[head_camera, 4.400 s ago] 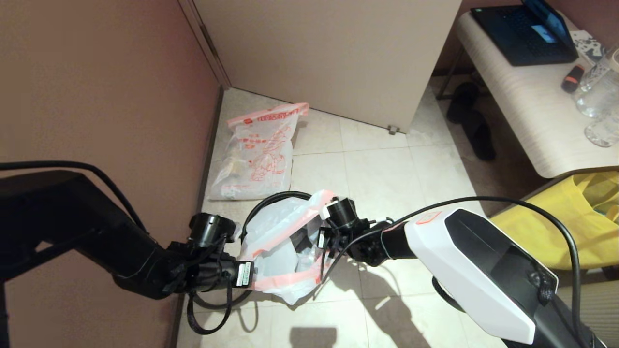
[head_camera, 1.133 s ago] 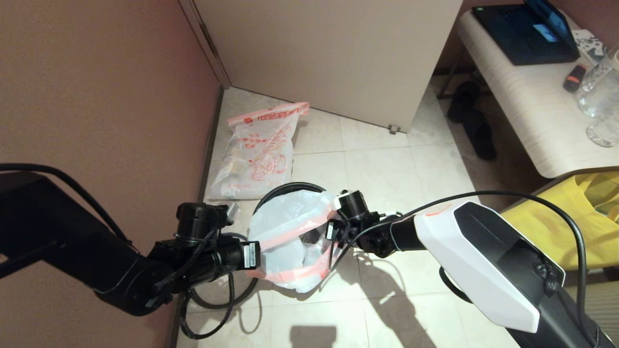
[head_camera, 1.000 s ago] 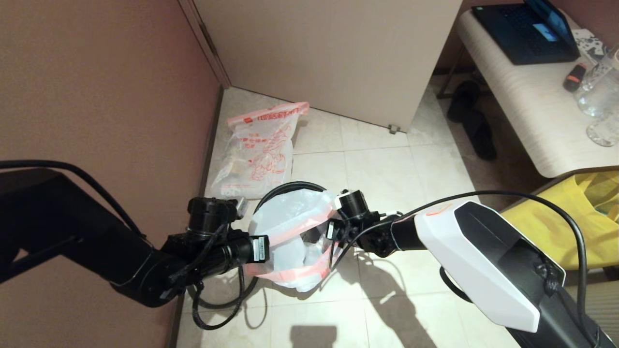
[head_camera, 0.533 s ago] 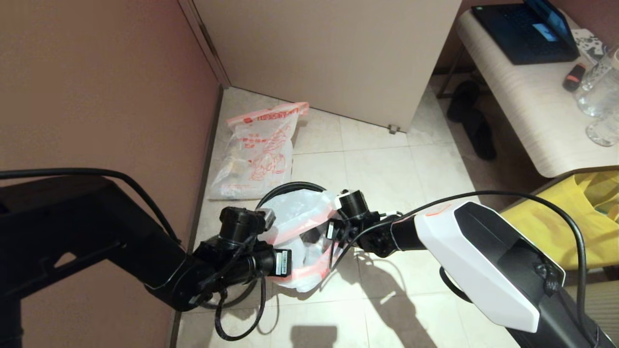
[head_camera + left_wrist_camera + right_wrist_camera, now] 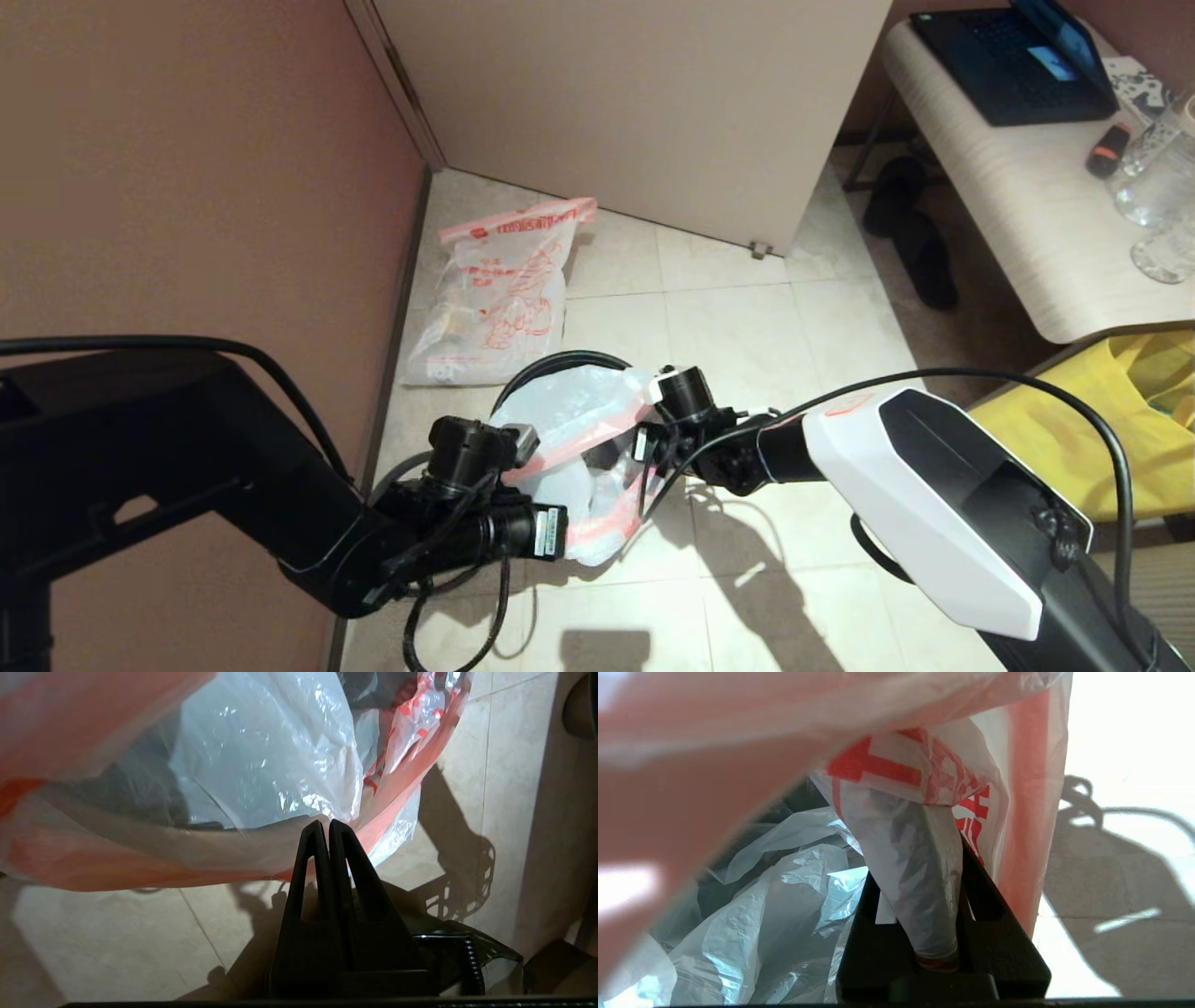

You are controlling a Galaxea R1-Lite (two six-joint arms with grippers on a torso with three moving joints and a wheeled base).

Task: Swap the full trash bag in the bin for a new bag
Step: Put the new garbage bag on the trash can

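Observation:
The full trash bag [image 5: 495, 299], printed in red, lies on the floor tiles by the wall, apart from both arms. The new bag [image 5: 583, 425] is draped over the black bin, of which only a rim arc [image 5: 551, 361] shows. My left gripper [image 5: 571, 537] is at the bin's near side; in the left wrist view it [image 5: 325, 823] is shut, with the bag's pink band [image 5: 117, 872] kinking at its tips. My right gripper [image 5: 637, 448] is at the bin's right side, shut [image 5: 920, 868] on a bunched fold of the new bag [image 5: 910, 858].
A brown wall [image 5: 187, 187] runs close along the left. A beige door panel [image 5: 635, 103] closes the back. A table [image 5: 1027, 215] with a laptop [image 5: 1013, 61] and glassware stands right, a yellow bag [image 5: 1074, 439] beneath it. Dark slippers [image 5: 920, 243] lie on the tiles.
My left arm has swung from the bin's left side round to its near side, drawing the bag's pink edge along. The right gripper has stayed put, holding its fold.

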